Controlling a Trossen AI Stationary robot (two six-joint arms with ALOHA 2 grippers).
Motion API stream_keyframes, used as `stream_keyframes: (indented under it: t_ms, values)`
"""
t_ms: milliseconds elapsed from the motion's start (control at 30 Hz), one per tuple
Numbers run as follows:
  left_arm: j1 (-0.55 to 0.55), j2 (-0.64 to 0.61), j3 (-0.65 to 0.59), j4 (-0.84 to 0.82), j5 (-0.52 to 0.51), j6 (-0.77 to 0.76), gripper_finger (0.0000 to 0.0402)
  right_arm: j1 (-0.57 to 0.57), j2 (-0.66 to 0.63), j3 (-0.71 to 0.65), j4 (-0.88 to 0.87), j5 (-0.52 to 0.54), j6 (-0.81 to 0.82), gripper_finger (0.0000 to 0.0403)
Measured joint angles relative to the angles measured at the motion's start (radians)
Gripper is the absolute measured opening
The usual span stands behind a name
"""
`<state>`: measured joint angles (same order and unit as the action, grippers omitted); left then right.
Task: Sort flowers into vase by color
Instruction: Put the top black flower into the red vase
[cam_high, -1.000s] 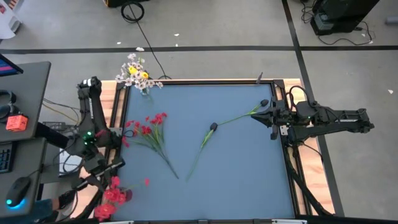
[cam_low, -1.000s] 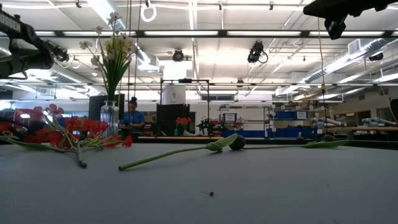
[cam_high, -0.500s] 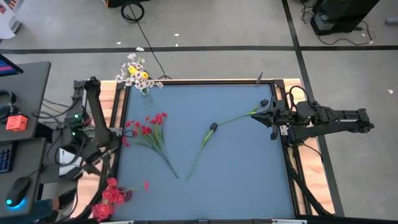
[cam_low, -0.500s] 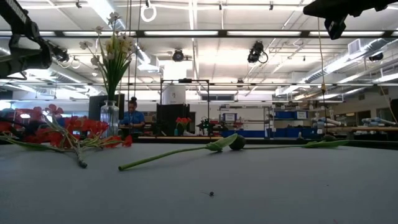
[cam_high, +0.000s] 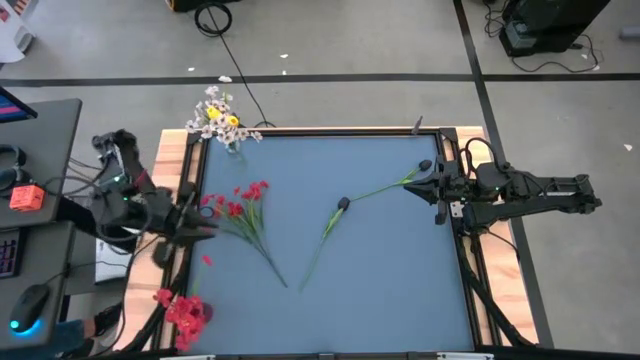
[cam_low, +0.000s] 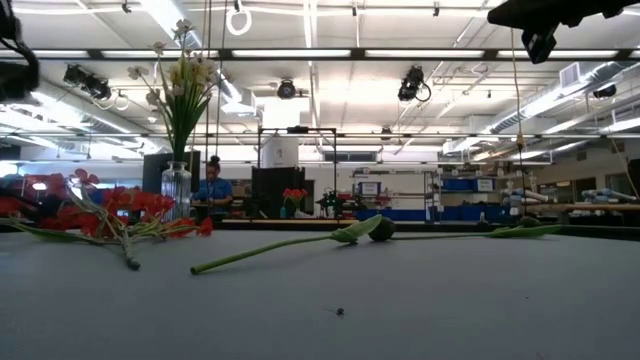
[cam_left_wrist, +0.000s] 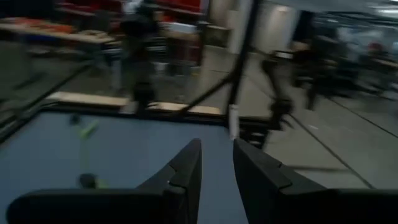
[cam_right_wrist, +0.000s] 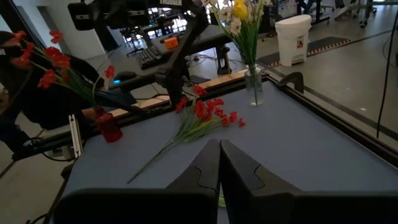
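A red-blossomed sprig and a long green stem with a dark bud lie flat on the blue table; a second green stem runs toward the right edge. A glass vase of white and yellow flowers stands at the far left corner. A red vase at the near left corner holds red flowers. My left gripper hovers level over the table's left edge, open by a narrow gap, nothing in it. My right gripper waits shut above the right edge.
A wooden frame borders the blue mat. A desk with a keyboard and mouse stands left of the table. Cables lie on the floor beyond the far edge. A person shows far off in the room behind.
My left gripper has risen from beside the red vase at the near left corner and swung toward the far edge, tipping up to level. The red blossoms over the red vase have shifted a little.
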<state>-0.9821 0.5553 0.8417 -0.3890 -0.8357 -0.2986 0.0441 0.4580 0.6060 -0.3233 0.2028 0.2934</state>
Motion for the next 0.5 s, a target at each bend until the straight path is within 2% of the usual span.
stream_keyframes:
  t_ms: [267,500]
  values:
    - [0.318,0.120,0.002,0.053,0.183,-0.075,0.0098,0.000,0.000,0.000,0.000,0.000,0.000,0.0019]
    - [0.553,0.222,0.001,0.124,0.299,-0.084,0.0098,0.000,0.000,0.000,0.000,0.000,0.000,0.0019]
